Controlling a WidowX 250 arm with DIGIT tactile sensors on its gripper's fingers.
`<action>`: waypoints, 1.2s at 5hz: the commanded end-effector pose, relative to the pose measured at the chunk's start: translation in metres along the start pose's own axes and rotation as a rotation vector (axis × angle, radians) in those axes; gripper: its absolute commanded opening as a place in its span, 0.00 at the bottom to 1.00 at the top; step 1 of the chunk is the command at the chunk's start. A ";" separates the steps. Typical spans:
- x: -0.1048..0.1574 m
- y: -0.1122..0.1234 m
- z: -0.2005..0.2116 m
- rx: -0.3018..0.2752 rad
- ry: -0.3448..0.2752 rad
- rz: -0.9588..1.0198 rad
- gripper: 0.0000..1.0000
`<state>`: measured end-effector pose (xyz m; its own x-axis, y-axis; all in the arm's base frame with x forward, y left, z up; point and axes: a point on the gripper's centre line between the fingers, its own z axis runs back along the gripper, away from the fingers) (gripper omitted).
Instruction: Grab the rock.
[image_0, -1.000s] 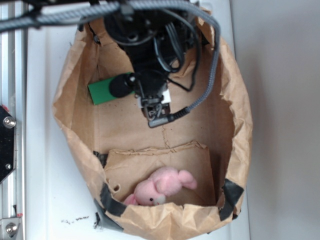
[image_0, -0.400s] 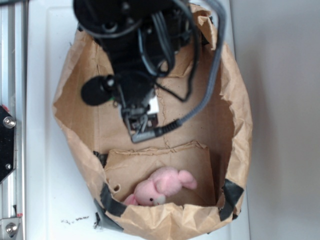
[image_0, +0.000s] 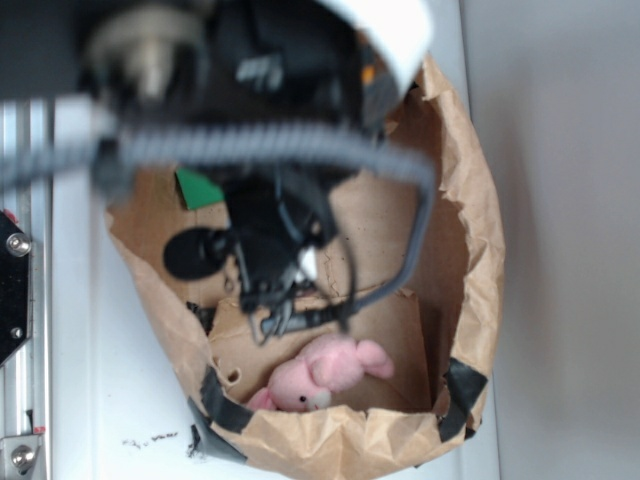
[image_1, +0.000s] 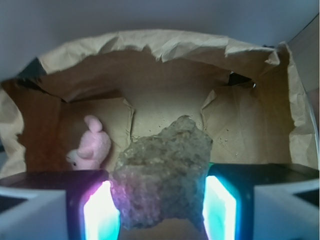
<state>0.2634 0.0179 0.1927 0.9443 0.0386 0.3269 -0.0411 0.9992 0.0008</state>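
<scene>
The claw (image_1: 162, 210) grips the rock (image_1: 162, 175) between its pads, seemingly lifted inside the bag (image_1: 150, 50), so the grab looks done.

A white smooth bench (image_0: 75, 400) fills the left part of the exterior view. At the left edge stands a silver metal rail (image_0: 20, 200) with bolts. The right part shows a plain pale grey surface (image_0: 570, 240), unevenly lit, with a soft shadow beside the bag.
</scene>
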 end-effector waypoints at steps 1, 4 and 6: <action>0.004 -0.008 0.010 0.044 -0.057 -0.032 0.00; 0.021 -0.007 0.006 0.038 0.007 -0.006 0.00; 0.021 -0.006 0.006 0.047 0.039 0.128 0.00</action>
<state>0.2706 0.0085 0.1853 0.9586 0.1646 0.2326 -0.1725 0.9849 0.0141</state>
